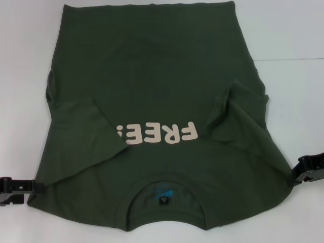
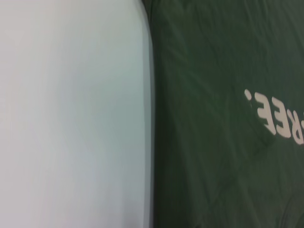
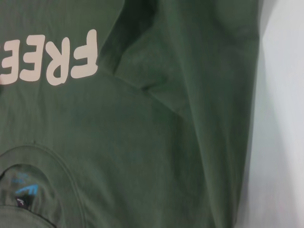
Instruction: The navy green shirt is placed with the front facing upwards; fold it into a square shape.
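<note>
Left end effector [image 1: 20, 185] state unclear | right end effector [image 1: 309, 172] closed | shirt [image 1: 152, 91] sleeves folded in

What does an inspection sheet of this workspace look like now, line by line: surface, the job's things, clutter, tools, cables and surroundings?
Surface: plain white table, bare around the cloth.
Job's things: large dark olive-green cotton T-shirt lies flat, front up, collar toward the robot; cream "FREE!" print shows; both short sleeves are folded inward onto the body, the left one covering the end of the print.
Clutter: nothing seen.
Tools: left tool sits at the shirt's left shoulder corner, right tool at its right shoulder edge; both low near the table.
Cables: nothing seen.
Surroundings: nothing seen beyond the table.
</note>
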Robot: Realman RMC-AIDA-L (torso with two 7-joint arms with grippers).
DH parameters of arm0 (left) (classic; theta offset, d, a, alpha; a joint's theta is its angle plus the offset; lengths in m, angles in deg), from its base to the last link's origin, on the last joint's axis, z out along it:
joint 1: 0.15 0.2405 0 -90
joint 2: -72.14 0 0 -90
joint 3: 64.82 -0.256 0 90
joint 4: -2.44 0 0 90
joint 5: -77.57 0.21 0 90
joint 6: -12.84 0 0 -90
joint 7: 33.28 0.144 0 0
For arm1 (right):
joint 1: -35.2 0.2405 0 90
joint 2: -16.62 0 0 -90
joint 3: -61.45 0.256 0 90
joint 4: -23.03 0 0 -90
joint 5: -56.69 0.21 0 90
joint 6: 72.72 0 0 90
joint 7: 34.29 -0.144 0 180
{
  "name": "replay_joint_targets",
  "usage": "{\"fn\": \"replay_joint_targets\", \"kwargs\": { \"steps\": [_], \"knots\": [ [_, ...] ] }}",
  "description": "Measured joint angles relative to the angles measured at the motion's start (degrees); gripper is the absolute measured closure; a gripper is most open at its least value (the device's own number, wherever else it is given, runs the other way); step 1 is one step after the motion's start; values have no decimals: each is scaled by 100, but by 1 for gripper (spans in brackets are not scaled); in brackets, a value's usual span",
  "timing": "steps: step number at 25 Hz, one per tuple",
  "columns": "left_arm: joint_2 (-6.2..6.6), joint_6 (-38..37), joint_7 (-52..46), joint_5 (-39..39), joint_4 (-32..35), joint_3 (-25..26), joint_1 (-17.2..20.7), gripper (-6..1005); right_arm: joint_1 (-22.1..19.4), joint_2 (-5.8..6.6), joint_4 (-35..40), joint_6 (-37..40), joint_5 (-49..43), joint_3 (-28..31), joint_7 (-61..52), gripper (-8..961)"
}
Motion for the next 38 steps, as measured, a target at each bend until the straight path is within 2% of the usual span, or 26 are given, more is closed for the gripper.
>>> {"fn": "replay_joint_targets", "kwargs": {
  "steps": [10, 38],
  "knots": [
    [-43, 250, 80, 4, -51, -290, -7, 223, -16, 3, 0, 8, 0, 0, 0, 919],
    [-63, 511, 36, 4, -183, -592, -127, 233, 3, 24, 2, 17, -1, 0, 0, 918]
  ]
}}
